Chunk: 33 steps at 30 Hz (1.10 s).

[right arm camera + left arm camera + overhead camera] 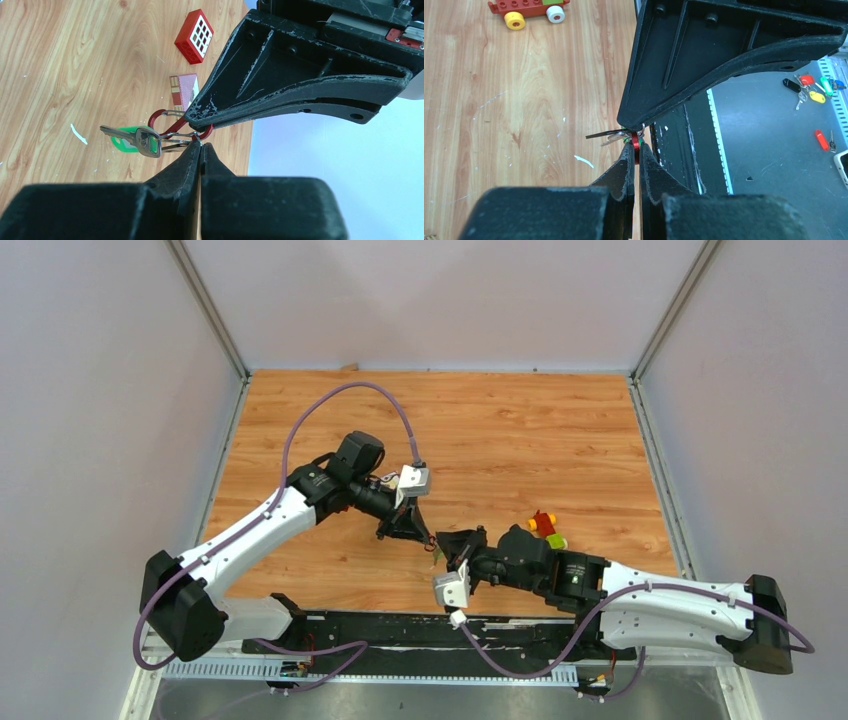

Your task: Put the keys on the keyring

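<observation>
Right wrist: my left gripper [192, 117] clamps the stiff keyring [156, 119]; my right gripper [200, 146] pinches the light, probably slippery keys [147, 142] by their wire.

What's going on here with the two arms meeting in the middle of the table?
The grippers meet tip to tip over the wooden table. The left gripper is shut on the red keyring. The right gripper, also shut, appears to pinch the keys by their thin metal ring right beside it. A metal key and a green plastic tag hang there. Whether they are threaded onto the keyring yet cannot be told.
</observation>
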Motion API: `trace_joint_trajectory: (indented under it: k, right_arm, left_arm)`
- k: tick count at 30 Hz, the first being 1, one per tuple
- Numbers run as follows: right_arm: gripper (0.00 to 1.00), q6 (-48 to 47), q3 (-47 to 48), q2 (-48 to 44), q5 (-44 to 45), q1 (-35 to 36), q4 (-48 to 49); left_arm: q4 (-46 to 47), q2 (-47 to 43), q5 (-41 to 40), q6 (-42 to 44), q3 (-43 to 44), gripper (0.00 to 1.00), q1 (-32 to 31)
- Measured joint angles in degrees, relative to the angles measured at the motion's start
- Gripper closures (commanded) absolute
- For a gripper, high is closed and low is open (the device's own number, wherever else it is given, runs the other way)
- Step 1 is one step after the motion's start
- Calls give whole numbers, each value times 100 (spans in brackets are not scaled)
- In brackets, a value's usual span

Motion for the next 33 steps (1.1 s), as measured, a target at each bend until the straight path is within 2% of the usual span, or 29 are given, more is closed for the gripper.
trace_joint_trajectory:
  k: [33]
  right_arm:
    - [100,-372,-372,-133,509,205,570]
  left_arm:
    - [326,2,81,-293,-87,100,37]
